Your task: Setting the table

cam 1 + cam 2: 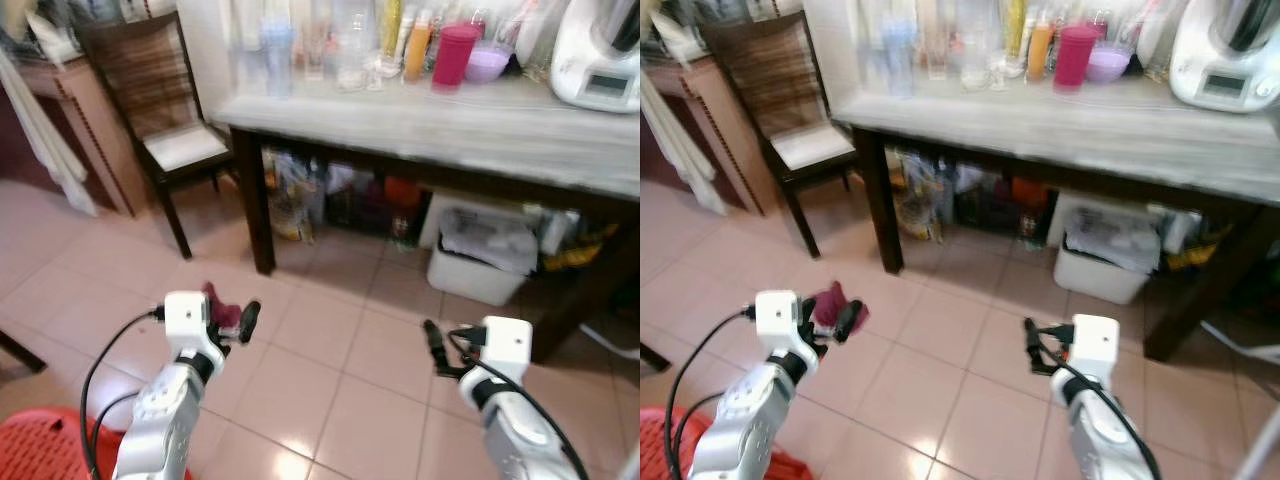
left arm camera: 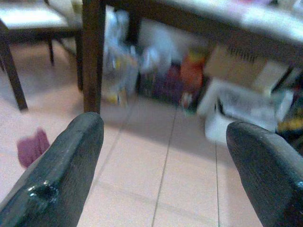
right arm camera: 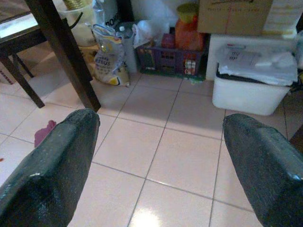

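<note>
A pale-topped table [image 1: 430,125] on dark legs stands ahead of me. At its back are a pink cup [image 1: 455,55], a purple bowl [image 1: 487,65], clear glasses [image 1: 350,50] and several bottles [image 1: 415,40]. My left gripper [image 1: 235,318] is held low over the tiled floor, open and empty; its fingers [image 2: 71,156] are spread wide. My right gripper [image 1: 440,350] is at the same height, also open with nothing between its fingers [image 3: 61,151]. Both are well short of the table.
A dark wooden chair [image 1: 160,100] stands left of the table. Under the table are a white bin [image 1: 485,255], bags and a crate [image 3: 177,56]. A magenta cloth [image 1: 830,300] lies on the tiles. A white appliance [image 1: 600,50] sits at the table's right. A red stool [image 1: 40,445] is near left.
</note>
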Robot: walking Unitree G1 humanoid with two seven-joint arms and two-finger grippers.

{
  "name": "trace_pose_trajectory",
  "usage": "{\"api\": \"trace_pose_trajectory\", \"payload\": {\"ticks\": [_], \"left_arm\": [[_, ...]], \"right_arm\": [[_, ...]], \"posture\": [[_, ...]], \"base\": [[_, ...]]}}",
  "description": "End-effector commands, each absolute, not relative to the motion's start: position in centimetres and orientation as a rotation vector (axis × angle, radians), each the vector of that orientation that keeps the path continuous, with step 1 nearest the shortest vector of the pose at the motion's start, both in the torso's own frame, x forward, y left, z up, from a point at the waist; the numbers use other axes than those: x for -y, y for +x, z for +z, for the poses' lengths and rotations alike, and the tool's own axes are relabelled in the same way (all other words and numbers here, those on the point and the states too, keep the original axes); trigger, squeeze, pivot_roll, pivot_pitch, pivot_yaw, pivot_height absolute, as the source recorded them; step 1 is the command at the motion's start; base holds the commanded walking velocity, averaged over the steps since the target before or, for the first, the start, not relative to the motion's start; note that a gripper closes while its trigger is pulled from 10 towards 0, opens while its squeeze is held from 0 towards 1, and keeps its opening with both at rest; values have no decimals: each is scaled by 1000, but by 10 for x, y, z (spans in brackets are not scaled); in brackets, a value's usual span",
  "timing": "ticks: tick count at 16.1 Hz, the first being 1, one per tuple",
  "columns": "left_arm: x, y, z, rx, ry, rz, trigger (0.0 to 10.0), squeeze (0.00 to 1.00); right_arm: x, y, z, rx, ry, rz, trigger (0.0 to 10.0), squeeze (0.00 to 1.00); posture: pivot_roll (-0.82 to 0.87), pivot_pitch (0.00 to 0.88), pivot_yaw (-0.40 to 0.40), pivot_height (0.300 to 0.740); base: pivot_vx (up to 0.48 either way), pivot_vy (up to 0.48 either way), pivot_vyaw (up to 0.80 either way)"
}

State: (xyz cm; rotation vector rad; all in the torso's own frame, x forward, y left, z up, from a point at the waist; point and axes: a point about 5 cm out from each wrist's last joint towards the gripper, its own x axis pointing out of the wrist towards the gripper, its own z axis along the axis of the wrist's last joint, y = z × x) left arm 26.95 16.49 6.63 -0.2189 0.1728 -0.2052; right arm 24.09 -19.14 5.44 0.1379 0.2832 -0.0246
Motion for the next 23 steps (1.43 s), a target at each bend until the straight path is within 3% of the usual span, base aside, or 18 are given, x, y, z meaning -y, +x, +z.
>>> {"api": "trace_pose_trajectory", "payload": {"ticks": [1,4,13,23], "left_arm": [[-165,267,66,-174,-228,-212,10000,0],[-160,268,67,-167,-242,-243,10000,0],[-149,276,79,-133,-261,-283,10000,0],[-145,278,86,-119,-266,-294,10000,0]], "right_arm": [[193,247,63,-249,129,-39,10000,0],[190,250,65,-240,131,-34,10000,0],[187,259,92,-117,77,-50,10000,0],[180,267,121,0,-13,-58,10000,0]], "posture": [[-212,66,31,740],[-208,64,37,740],[-220,66,50,740],[-213,72,53,740]], "base": [[0,0,0],[0,-190,0],[0,-480,-273],[0,-480,0]]}}
